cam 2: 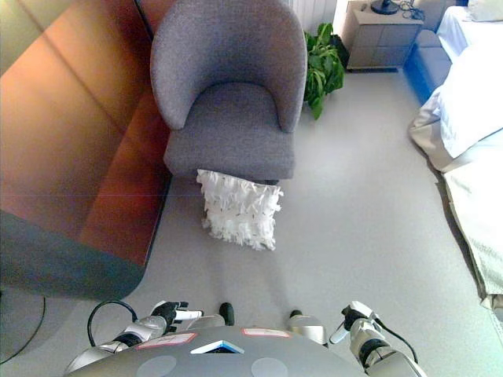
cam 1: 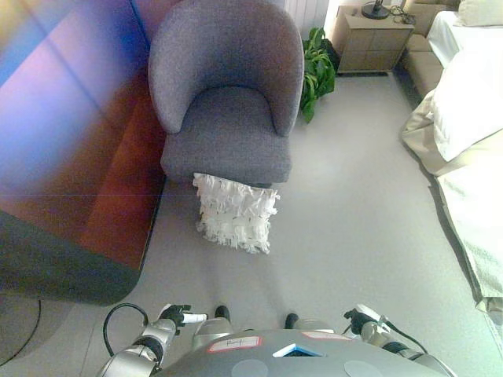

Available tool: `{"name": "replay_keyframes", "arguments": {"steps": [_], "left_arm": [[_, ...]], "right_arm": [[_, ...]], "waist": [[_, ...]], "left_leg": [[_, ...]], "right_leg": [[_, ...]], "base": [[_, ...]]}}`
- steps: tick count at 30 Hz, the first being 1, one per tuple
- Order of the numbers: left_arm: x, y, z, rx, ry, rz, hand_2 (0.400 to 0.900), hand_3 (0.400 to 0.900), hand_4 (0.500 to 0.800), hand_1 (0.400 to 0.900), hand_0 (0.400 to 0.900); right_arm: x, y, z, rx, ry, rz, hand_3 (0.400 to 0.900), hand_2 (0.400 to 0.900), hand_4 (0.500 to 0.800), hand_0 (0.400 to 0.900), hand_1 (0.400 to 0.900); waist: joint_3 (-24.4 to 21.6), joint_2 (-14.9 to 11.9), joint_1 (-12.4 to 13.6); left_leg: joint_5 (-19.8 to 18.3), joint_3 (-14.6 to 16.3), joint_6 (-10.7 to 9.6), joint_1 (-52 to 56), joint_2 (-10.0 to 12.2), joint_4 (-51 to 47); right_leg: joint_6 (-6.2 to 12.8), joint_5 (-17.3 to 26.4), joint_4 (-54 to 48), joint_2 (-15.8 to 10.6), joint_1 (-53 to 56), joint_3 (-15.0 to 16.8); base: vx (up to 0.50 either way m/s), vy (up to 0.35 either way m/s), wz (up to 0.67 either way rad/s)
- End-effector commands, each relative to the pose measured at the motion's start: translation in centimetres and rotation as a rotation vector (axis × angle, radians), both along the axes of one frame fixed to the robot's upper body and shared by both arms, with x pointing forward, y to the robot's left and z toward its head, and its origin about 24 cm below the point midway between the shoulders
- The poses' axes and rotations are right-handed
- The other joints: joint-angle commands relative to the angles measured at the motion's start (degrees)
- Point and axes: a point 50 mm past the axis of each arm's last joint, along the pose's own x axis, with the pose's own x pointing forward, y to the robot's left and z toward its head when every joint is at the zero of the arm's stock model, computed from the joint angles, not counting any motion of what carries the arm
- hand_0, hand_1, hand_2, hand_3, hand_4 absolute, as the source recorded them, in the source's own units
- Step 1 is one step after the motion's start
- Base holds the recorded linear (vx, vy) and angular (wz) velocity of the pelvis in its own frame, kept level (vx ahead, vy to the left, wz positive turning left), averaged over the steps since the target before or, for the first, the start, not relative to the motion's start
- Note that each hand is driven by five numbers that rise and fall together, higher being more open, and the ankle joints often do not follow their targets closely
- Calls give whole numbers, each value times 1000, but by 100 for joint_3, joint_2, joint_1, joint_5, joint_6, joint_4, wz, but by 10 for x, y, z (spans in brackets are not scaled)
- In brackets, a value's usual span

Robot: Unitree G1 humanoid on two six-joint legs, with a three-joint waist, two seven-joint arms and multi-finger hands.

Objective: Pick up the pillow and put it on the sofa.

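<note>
A white ruffled pillow (cam 1: 234,210) stands on the grey floor, leaning against the front of a grey armchair (cam 1: 228,94). The armchair's seat (cam 1: 229,129) holds nothing. My left hand (cam 1: 174,318) shows at the bottom left, low and well short of the pillow, with its fingers relaxed. My right hand (cam 1: 363,320) shows at the bottom right, also far from the pillow, with fingers relaxed. Both hands hold nothing.
A dark wooden cabinet (cam 1: 78,157) runs along the left. A green plant (cam 1: 317,72) stands right of the armchair. A wooden nightstand (cam 1: 371,39) is at the back. A bed with white and beige bedding (cam 1: 468,133) fills the right side.
</note>
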Motion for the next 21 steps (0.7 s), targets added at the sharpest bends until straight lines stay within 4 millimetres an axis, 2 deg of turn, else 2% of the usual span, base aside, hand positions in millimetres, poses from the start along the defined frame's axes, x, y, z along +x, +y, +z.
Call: {"name": "replay_keyframes", "arguments": {"steps": [1, 21], "left_arm": [[6, 15, 4, 51, 26, -23, 900, 900, 800, 900, 900], [2, 11, 2, 27, 39, -35, 900, 900, 800, 900, 900]], "right_arm": [[24, -7, 5, -38, -40, 17, 900, 900, 800, 900, 900], [22, -10, 6, -54, -45, 9, 900, 900, 800, 900, 900]], "waist": [[216, -166, 82], [234, -117, 92]], "left_leg": [[-843, 187, 286, 285, -336, 24], [-846, 202, 290, 319, -335, 24]], "right_leg": [[421, 14, 121, -220, -165, -14], [400, -22, 134, -228, -134, -40]], "base": [[0, 0, 0], [4, 2, 0]]}}
